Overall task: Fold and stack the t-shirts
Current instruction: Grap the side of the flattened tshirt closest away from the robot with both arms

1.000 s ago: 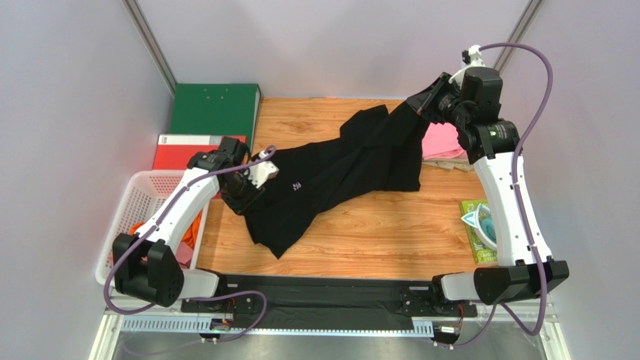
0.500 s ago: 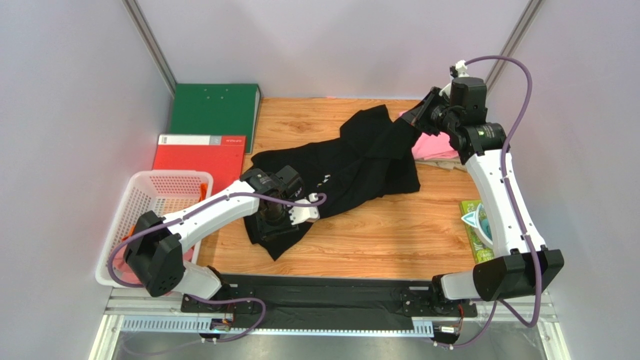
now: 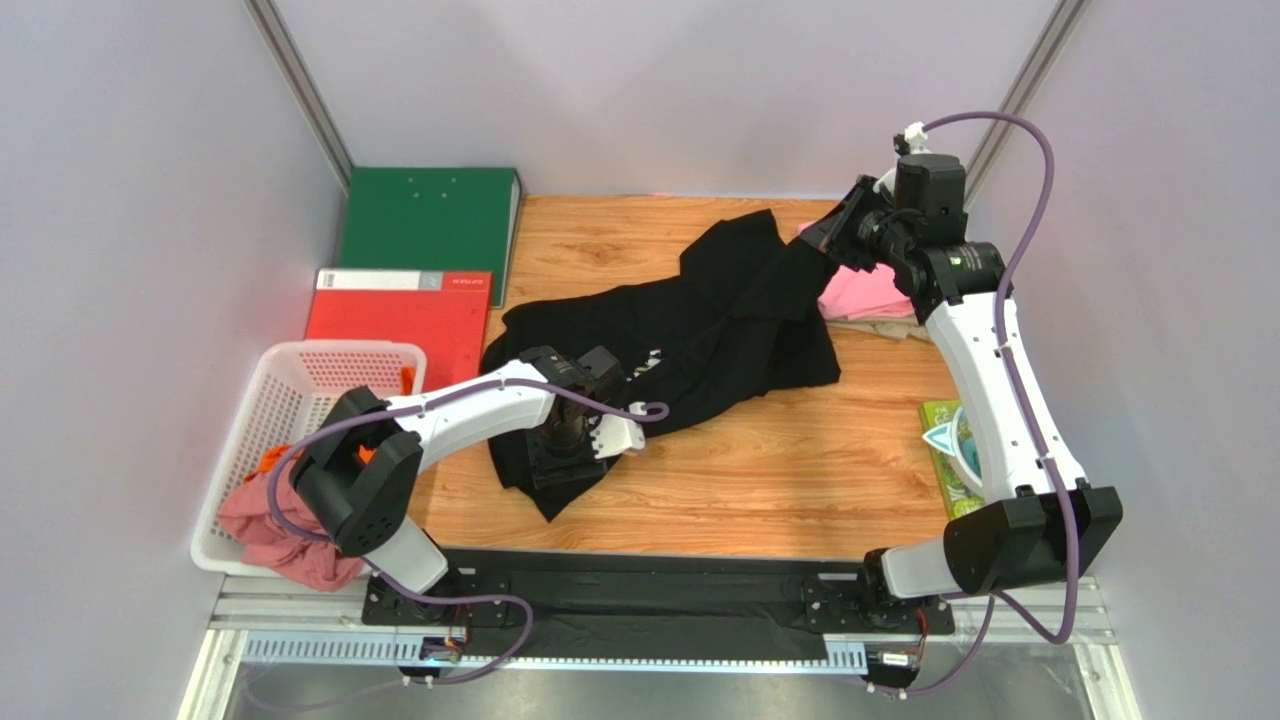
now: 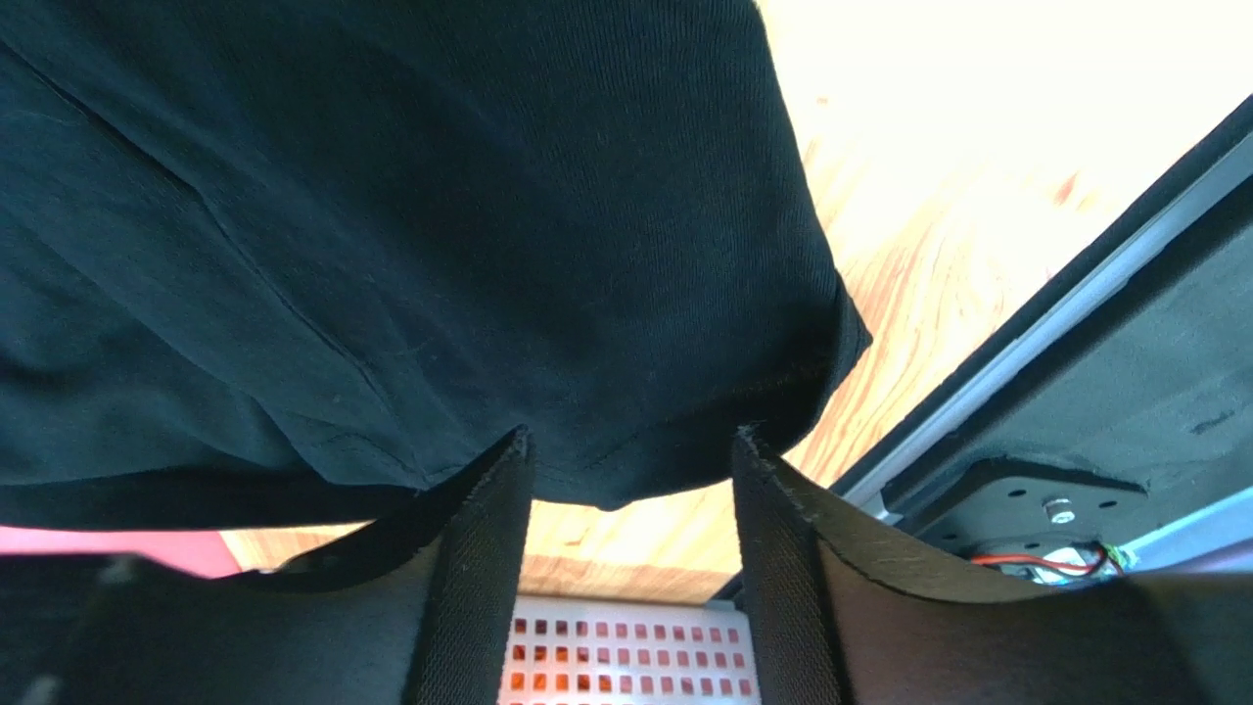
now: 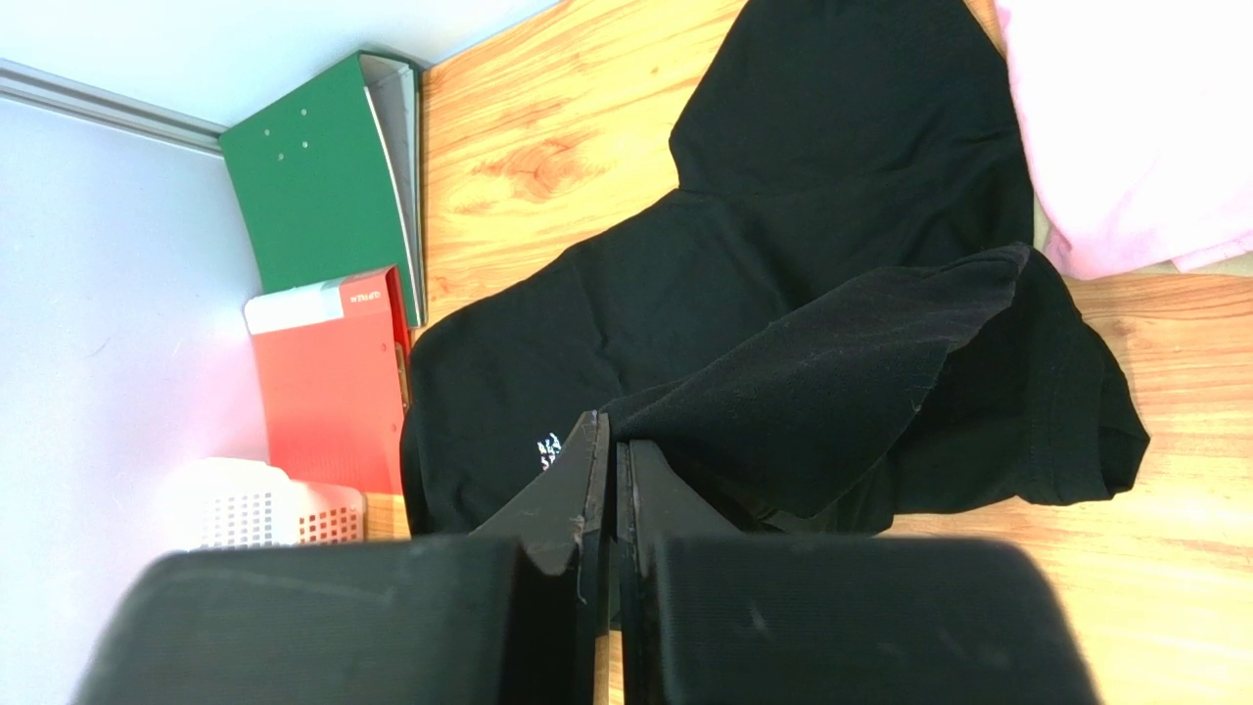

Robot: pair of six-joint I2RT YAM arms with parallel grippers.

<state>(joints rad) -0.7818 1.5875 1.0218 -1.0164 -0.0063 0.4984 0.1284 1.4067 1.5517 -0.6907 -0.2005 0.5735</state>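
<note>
A large black t-shirt (image 3: 706,323) with small white script lies stretched across the wooden table, from the front left to the back right. My right gripper (image 3: 839,228) is shut on its far right edge and holds that edge up off the table; in the right wrist view the cloth (image 5: 765,279) runs out from the closed tips (image 5: 611,426). My left gripper (image 3: 568,443) hangs open just over the shirt's near left corner. In the left wrist view the hem (image 4: 441,221) lies at the fingertips (image 4: 633,441), with bare wood showing between them. A pink t-shirt (image 3: 879,293) lies under the right arm.
A white basket (image 3: 301,383) at the front left holds a dusty-rose shirt (image 3: 286,533) and something orange (image 3: 271,455). Green (image 3: 428,218) and red (image 3: 398,308) binders lie at the back left. A teal bundle (image 3: 962,443) sits at the right edge.
My left arm swung from the basket side toward the front middle, moving over the shirt's left part, and its jaws have widened. The right gripper moved lower, still holding the cloth.
</note>
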